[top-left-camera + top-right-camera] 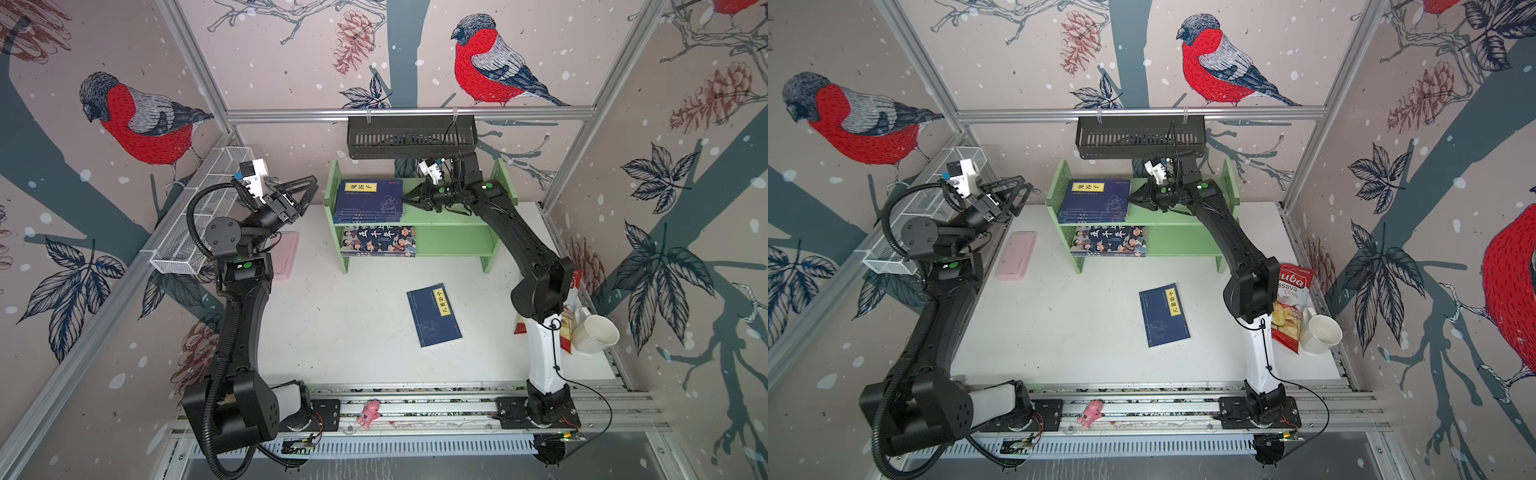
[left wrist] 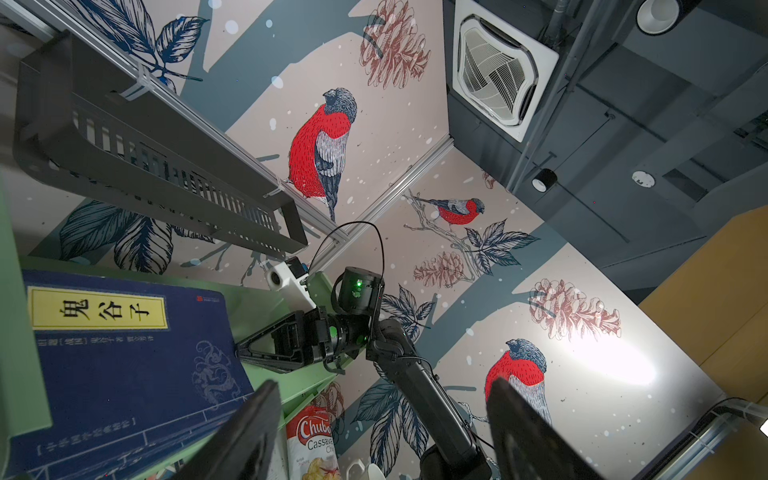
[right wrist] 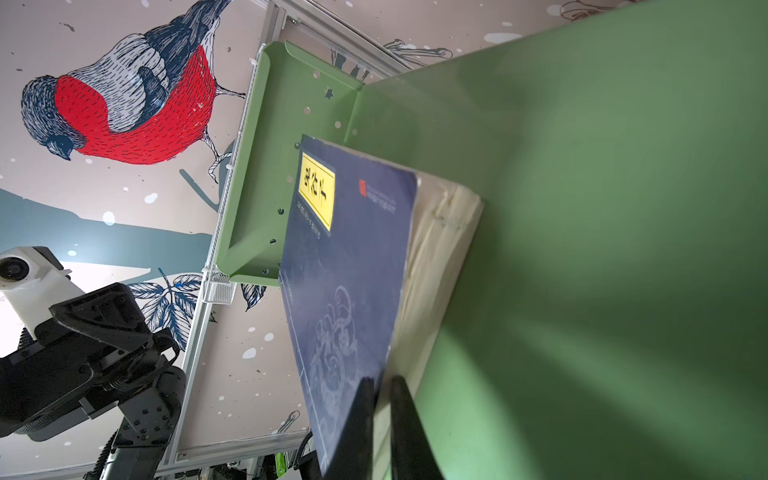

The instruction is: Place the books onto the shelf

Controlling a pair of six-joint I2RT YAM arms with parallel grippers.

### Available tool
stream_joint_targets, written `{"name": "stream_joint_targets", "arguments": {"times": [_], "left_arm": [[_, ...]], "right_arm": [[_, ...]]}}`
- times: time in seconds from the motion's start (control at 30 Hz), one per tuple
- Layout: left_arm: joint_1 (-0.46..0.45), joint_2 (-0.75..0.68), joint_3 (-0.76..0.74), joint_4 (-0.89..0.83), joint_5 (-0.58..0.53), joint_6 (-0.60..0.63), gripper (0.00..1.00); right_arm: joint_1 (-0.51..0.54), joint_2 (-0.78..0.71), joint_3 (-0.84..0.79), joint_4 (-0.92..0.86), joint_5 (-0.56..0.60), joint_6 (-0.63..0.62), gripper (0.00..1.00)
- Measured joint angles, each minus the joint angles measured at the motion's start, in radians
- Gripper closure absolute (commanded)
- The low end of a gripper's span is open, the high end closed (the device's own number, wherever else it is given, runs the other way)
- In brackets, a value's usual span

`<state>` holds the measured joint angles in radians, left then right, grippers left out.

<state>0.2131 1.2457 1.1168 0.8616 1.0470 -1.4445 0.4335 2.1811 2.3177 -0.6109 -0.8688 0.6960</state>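
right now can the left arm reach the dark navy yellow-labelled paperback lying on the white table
Probably yes: the left gripper is open, and the dark navy paperback lies alone on the white table, nothing between them, though it's a long stretch.

Both top views: mounted high, looking steeply down and toward the back wall, whole table [image 1: 353,353] in frame; near-identical, with a small sideways offset. Left wrist view: low beside the shelf [image 2: 266,299], facing up to the ceiling [image 2: 623,124]. Right wrist view: very close along the shelf's upper tier. Both wrist views share the book stack [image 3: 349,257].
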Motion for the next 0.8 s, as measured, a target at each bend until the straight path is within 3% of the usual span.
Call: {"name": "stream_joint_targets", "arguments": {"times": [0.8], "left_arm": [[0.000, -0.002, 0.000, 0.001, 0.000, -0.014, 0.21]], "right_arm": [[0.011, 0.029, 0.058, -0.041, 0.000, -0.045, 0.92]]}}
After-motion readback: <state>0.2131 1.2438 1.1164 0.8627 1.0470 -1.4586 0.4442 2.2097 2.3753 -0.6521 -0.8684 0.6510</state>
